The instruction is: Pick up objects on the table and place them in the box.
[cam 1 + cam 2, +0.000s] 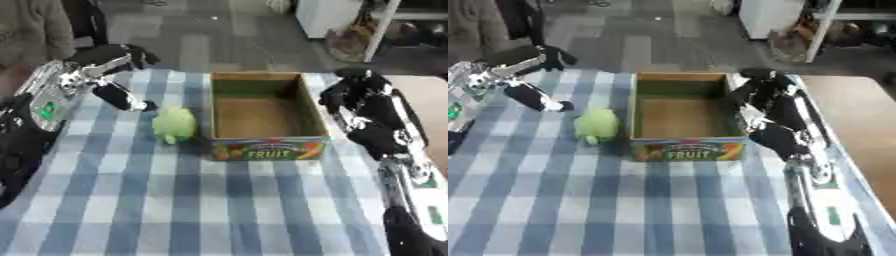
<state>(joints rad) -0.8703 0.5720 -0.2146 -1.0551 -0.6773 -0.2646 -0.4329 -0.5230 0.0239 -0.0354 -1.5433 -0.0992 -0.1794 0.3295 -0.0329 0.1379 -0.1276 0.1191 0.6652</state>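
A table (175,200) covered with a blue and white checked cloth fills most of the view, running askew from the lower edge up toward a grey floor (184,35). On it, toward the far middle, stands an open cardboard box (267,111) with brown walls, a bare brown bottom and a bright front panel that reads FRUIT; nothing lies inside it. The right arm (398,165), black with silver joints, comes up along the right side of the table, and the right hand (354,97) hangs just beside the right wall of the box, near its far corner; it is dark against dark, and I cannot tell whether its fingers are curled or straight. The left arm (39,110) enters from the left edge, and the left hand (122,75) sits above the cloth left of the box with its fingers spread apart and straight, holding nothing. A small soft green thing (175,125), rounded and lumpy, rests on the cloth just beside the left wall of the box, below and to the right of the left hand and apart from it.
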